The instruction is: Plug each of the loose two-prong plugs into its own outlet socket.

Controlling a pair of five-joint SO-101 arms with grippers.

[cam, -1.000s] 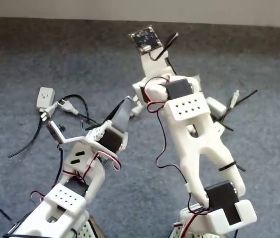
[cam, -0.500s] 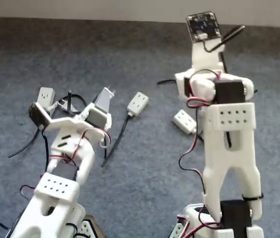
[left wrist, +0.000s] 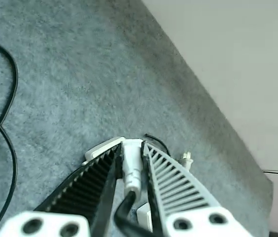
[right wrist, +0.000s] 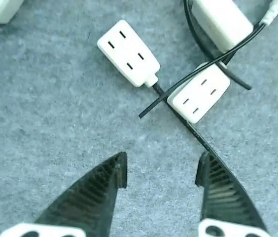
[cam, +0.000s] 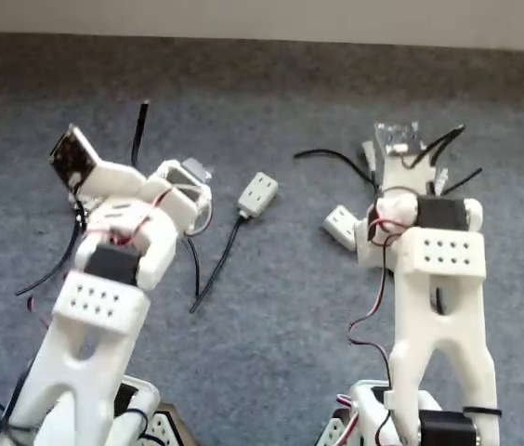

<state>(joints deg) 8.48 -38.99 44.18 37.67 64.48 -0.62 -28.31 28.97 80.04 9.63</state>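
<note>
Carpeted in grey, the bench [cam: 281,344] holds scattered cords. At the left, the left end effector [left wrist: 131,147] is clamped on a white plug [left wrist: 130,173], raised and not yet inserted. The right end effector [right wrist: 162,160] gapes wide above empty outlet sockets [right wrist: 128,52].

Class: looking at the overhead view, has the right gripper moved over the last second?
Yes. The right gripper swung rightward, toward the corded sockets, then lowered.
</note>
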